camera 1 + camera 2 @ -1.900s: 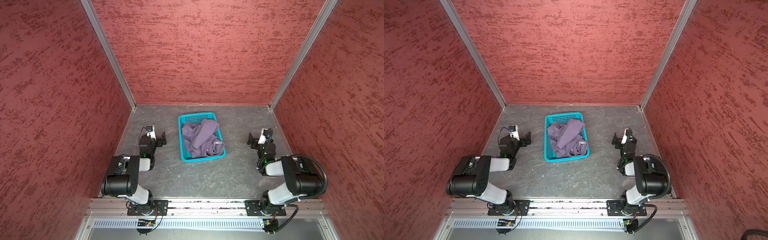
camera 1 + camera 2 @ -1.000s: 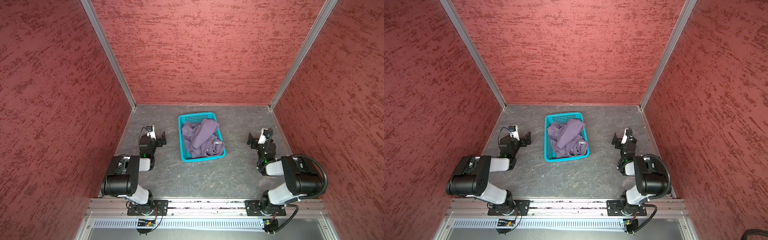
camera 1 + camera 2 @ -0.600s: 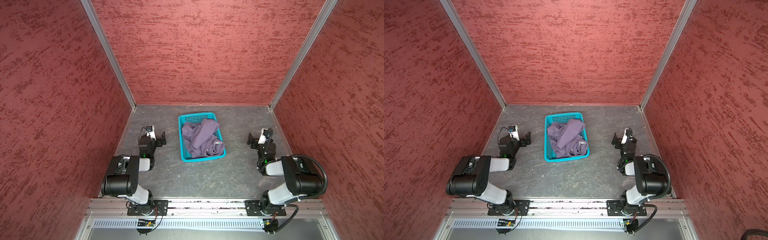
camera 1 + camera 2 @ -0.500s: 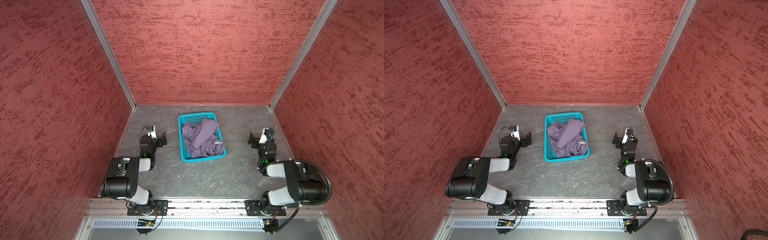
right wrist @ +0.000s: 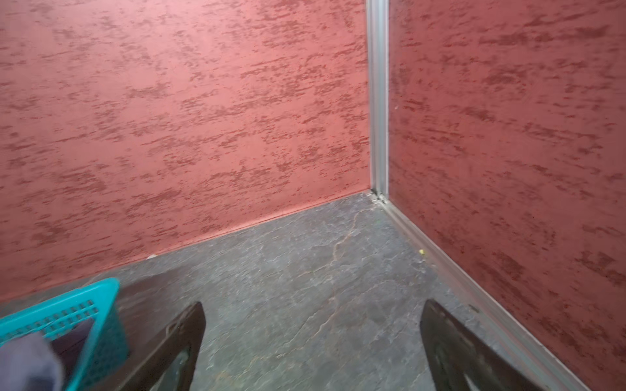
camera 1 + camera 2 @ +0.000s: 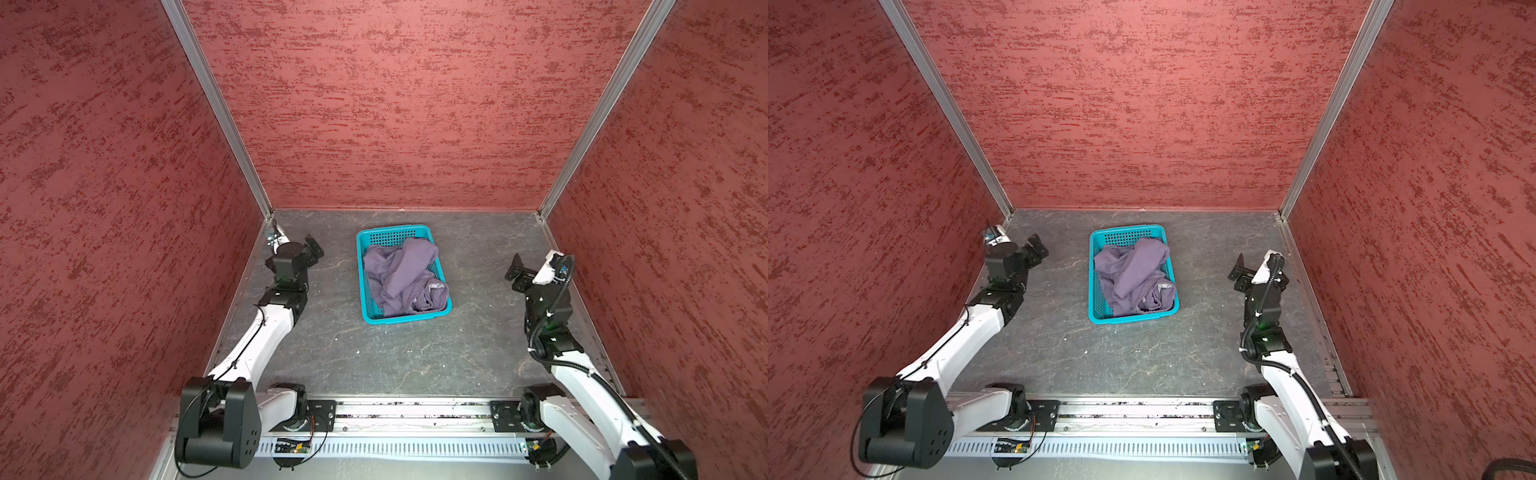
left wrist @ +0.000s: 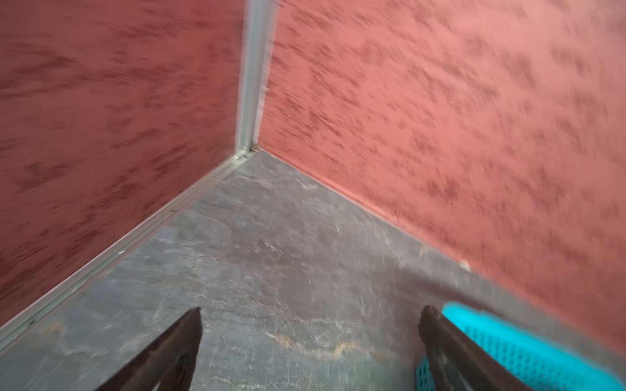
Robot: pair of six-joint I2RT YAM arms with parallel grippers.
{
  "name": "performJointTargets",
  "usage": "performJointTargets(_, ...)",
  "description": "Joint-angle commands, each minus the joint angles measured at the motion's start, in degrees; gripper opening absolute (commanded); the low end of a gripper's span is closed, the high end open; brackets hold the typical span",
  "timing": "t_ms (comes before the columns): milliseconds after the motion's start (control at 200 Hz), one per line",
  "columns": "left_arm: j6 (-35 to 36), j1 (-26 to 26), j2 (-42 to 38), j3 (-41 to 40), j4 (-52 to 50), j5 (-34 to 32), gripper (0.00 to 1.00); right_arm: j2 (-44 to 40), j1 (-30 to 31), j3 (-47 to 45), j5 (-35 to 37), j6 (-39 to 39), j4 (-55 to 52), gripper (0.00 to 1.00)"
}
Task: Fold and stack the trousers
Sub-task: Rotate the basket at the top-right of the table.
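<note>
1. Left fingers (image 7: 169, 352): spread wide with nothing between them, hanging over the dark grey stone-look desk (image 6: 374, 357) near its far left corner.
2. The soft lavender-grey cloth trousers (image 6: 405, 274) are scrunched up in the teal perforated plastic basket (image 6: 395, 230). It sits about midway between the desk's side edges, closer to the far edge. I reckon they're light, limp and not fragile. They'll sag and trail when lifted, and might drag the basket along. I'd pinch the thick bunch with the pale lining at the basket's near right corner (probably the waistband), not a single loose layer.
3. Right fingers (image 5: 176, 348): also wide apart and empty, near the desk's right edge.
4. Versus half a second back, both arms have risen, lifting the open fingers higher above the desk. The fingers are just as far apart, and the trousers and basket haven't budged.
</note>
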Motion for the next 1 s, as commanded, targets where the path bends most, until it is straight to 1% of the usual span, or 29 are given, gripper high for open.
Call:
performJointTargets(0, -12.8, 5.63, -1.5, 2.94, -14.83, 7.26, 0.99, -0.83, 4.3, 3.31, 1.37, 1.11, -11.87, 0.99)
performJointTargets(75, -14.46, 9.98, -1.36, 3.16, -14.14, 17.1, 1.0, 0.28, 7.33, 5.24, 1.17, 1.57, -16.08, 0.99)
performJointTargets(90, -14.5, 10.5, -1.29, 3.01, -13.61, 18.37, 1.0, 0.49, 8.09, 5.59, 1.11, 1.55, -16.74, 0.99)
performJointTargets(135, -14.31, 11.32, -0.86, 3.0, -12.94, 20.94, 0.95, 1.1, 10.24, 6.19, 1.14, 1.33, -17.99, 0.99)
performJointTargets(210, -13.98, 11.29, 0.8, 4.28, -14.99, 23.84, 0.9, 2.39, 13.14, 6.85, 1.91, 2.33, -19.1, 0.99)
performJointTargets(291, -13.48, 10.7, 3.76, 5.98, -17.64, 28.43, 0.84, 6.05, 14.11, 9.38, 1.6, 4.96, -21.69, 0.99)
performJointTargets(341, -12.87, 9.57, 5.65, 6.65, -18.59, 30.13, 0.8, 8.73, 14.87, 11.05, 1.18, 5.64, -22.27, 0.99)
performJointTargets(361, -12.6, 8.98, 6.4, 6.64, -18.61, 30.56, 0.78, 9.6, 15.16, 11.54, 0.48, 5.6, -22.05, 0.98)
performJointTargets(381, -12.43, 8.31, 7.1, 6.64, -18.64, 30.87, 0.76, 10.57, 15.4, 11.91, -0.69, 5.41, -21.56, 0.95)
performJointTargets(416, -12.26, 6.79, 8.17, 6.47, -18.21, 31.11, 0.71, 12.06, 15.68, 12.51, -3.57, 4.94, -20.43, 0.88)
performJointTargets(441, -12.26, 5.41, 8.8, 6.31, -17.71, 31.12, 0.68, 13.11, 15.85, 12.98, -5.85, 4.72, -19.67, 0.79)
performJointTargets(496, -12.26, 2.37, 10.3, 6.03, -16.21, 31.27, 0.6, 15.37, 16.07, 14.47, -11.03, 5.01, -18.57, 0.53)
performJointTargets(526, -12.27, 0.81, 11.2, 6.07, -15.66, 31.14, 0.55, 16.48, 16.12, 15.49, -13.42, 5.72, -18.3, 0.36)
performJointTargets(561, -12.26, -1.13, 12.35, 6.32, -15.34, 30.37, 0.5, 17.95, 16.29, 16.73, -15.82, 6.6, -18.19, 0.19)
performJointTargets(591, -12.34, -2.67, 13.26, 6.5, -14.97, 29.58, 0.45, 19.07, 16.59, 17.82, -17.23, 7.41, -18.1, 0.08)
performJointTargets(616, -12.43, -3.81, 14.16, 6.71, -14.63, 29.17, 0.39, 19.9, 16.92, 18.61, -18.23, 7.99, -18.07, 0.0)
performJointTargets(656, -12.6, -5.39, 15.81, 7.14, -14.11, 28.82, 0.31, 21.16, 17.57, 19.84, -19.59, 8.4, -18.05, 0.0)
performJointTargets(676, -12.65, -6.07, 16.67, 7.51, -14.02, 28.74, 0.28, 21.7, 18.0, 20.45, -20.33, 8.53, -18.13, 0.0)
performJointTargets(786, -12.89, -8.55, 20.78, 10.3, -15.15, 28.14, 0.23, 24.28, 22.24, 23.99, -22.05, 8.95, -19.52, 0.0)
performJointTargets(852, -12.7, -9.39, 22.36, 11.41, -14.77, 27.83, 0.22, 26.0, 26.21, 26.54, -23.96, 8.58, -20.83, 0.0)
performJointTargets(922, -12.72, -9.92, 24.06, 12.6, -13.8, 27.87, 0.23, 28.18, 30.99, 28.68, -22.53, 8.49, -21.85, 0.0)
performJointTargets(997, -13.63, -10.38, 25.96, 14.35, -13.68, 28.2, 0.25, 30.83, 33.98, 29.44, -22.89, 11.4, -22.06, 0.0)
